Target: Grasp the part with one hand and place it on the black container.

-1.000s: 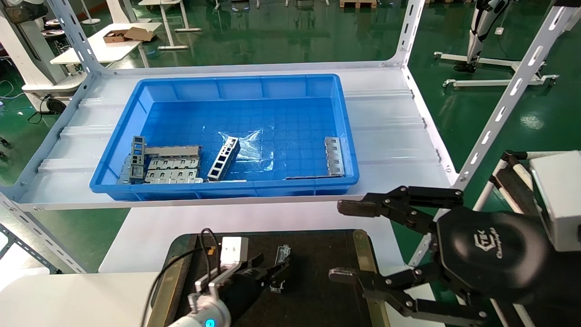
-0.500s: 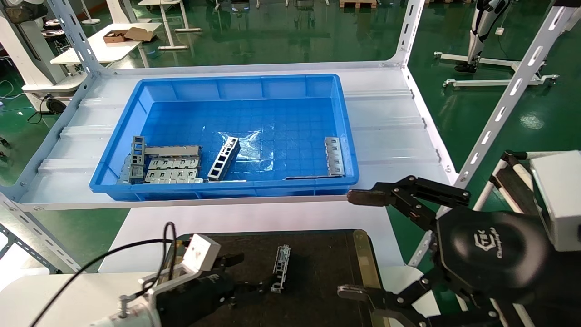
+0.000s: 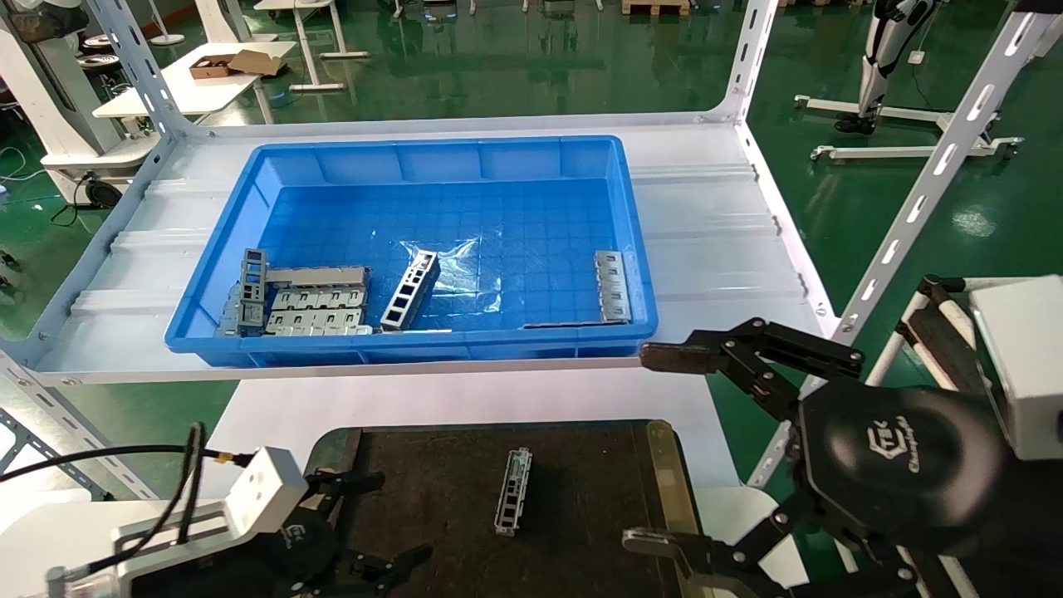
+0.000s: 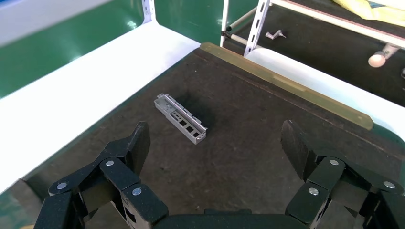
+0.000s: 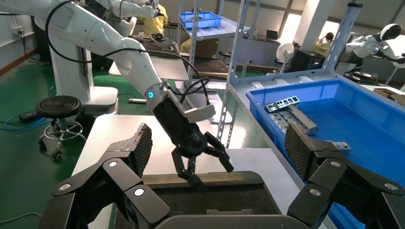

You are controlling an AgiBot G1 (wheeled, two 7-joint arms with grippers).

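Note:
The part (image 3: 512,502), a slim silver-grey channel bar, lies flat and free in the middle of the black container (image 3: 581,465). My left gripper (image 3: 389,519) is open and empty at the container's left edge, a hand's length to the left of the part. In the left wrist view the part (image 4: 180,119) lies on the dark tray surface (image 4: 267,124) ahead of the open gripper (image 4: 216,143). My right gripper (image 3: 656,448) is open and empty, hovering at the container's right edge. The right wrist view shows its own open gripper (image 5: 219,148) and the left hand (image 5: 191,138) beyond it.
A blue bin (image 3: 415,345) stands on the white shelf behind the container. It holds a grey ladder-like piece (image 3: 409,291), flat silver plates (image 3: 315,311) and another plate (image 3: 612,285). Slotted shelf posts (image 3: 913,199) rise at the right. Brass strips (image 3: 664,473) edge the container.
My left gripper has let go of the part and drawn back to the left and toward me, opening. The part stays on the container. My right gripper opened wider in place.

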